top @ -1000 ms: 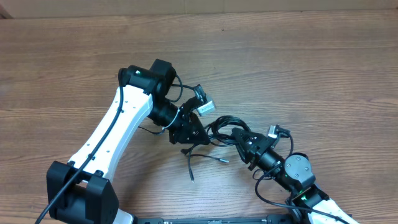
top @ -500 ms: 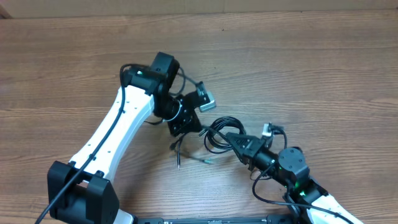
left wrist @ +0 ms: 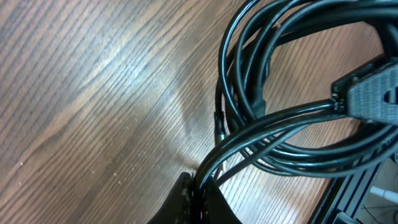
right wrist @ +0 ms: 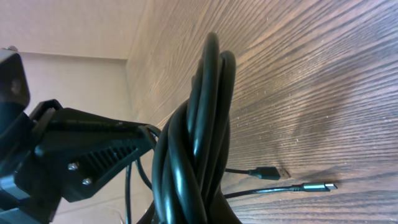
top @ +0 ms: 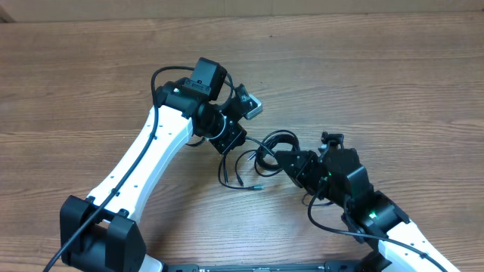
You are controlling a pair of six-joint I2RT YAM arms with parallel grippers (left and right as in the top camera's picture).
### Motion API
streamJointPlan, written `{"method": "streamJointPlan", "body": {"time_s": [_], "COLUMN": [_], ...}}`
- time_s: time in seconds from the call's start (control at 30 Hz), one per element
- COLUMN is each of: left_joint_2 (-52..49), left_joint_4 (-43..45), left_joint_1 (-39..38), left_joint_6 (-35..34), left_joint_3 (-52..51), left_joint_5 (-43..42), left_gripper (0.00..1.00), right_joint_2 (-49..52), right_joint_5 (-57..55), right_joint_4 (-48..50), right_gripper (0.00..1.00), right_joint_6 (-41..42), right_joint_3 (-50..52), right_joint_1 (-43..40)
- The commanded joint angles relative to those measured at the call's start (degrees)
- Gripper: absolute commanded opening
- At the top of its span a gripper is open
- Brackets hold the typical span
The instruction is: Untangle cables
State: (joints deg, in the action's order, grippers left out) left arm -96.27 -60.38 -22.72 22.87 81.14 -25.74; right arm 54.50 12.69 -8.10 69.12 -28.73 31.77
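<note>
**Overhead:** the left fingers (top: 231, 140) and right fingers (top: 289, 161) meet at the black cables (top: 266, 145), which hang coiled between them above the wooden surface (top: 378, 75).

**Left wrist:** the left fingers are clenched on two strands. The coil lies ahead of them, and the right fingers beyond it grasp another strand.

**Right wrist:** the bundle rises directly ahead of the right fingers. Two plug ends (right wrist: 297, 179) hang above the surface beside it.

Wood-grain table (top: 393, 83), its brown boards running side to side.
Two loose plug ends (top: 258, 187) of the black cables (top: 266, 151) hang above the wood, just robot-side of the left gripper (top: 231, 142) and close beside the right gripper (top: 291, 162).
</note>
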Motion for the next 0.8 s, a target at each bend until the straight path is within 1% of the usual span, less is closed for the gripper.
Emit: {"method": "streamJointPlan", "body": {"time_s": [0.0,0.1,0.27,0.33,0.37,0.4,0.43,0.57,0.63,0.73,0.77], "left_joint_2": [0.37,0.37,0.37,0.37,0.37,0.37,0.37,0.5,0.5,0.48,0.48], "left_joint_4": [1.25,2.23,3.96,4.52,4.55,4.46,4.5,4.44,4.46,4.72,4.55], "left_joint_1": [0.31,-1.27,-4.07,-4.33,-4.31,-4.28,-4.0,-1.68,-0.31,1.86,2.29], "left_joint_6": [1.16,1.14,1.16,1.09,1.05,0.28,-1.09,-13.86,-22.16,-38.97,-42.66], "left_joint_3": [0.66,0.13,-1.86,-2.89,-3.21,-3.23,-3.21,-0.81,0.24,0.52,0.5], "left_joint_5": [3.17,3.13,3.28,3.58,3.65,3.72,3.87,3.82,3.54,1.11,-0.2], "left_gripper": [0.04,0.04,0.06,0.17,0.29,0.96,1.0,1.0,0.99,1.0,1.0], "right_joint_2": [-0.48,-0.48,-0.46,-0.46,-0.46,-0.46,-0.46,-0.39,-0.15,0.7,1.07], "right_joint_5": [-1.27,-1.03,-1.53,-1.79,-1.81,-1.92,-2.01,-5.14,-7.06,-8.15,-8.15], "right_joint_4": [-2.03,-2.97,-4.57,-5.2,-5.38,-5.49,-5.6,-8.61,-10.45,-11.74,-11.54], "right_gripper": [0.04,0.05,0.06,0.07,0.07,0.08,0.08,0.08,0.08,0.06,0.07], "right_joint_6": [-0.26,0.11,3.08,3.08,3.08,3.08,3.1,9.75,13.05,18.56,19.65], "right_joint_3": [-3.76,-4.76,-4.76,-4.76,-4.76,-4.76,-4.76,-4.76,-4.76,-4.76,-4.76], "right_joint_1": [0.0,0.0,-0.02,-0.02,-0.02,-0.02,-0.02,-0.02,-0.02,-0.02,-0.02]}}
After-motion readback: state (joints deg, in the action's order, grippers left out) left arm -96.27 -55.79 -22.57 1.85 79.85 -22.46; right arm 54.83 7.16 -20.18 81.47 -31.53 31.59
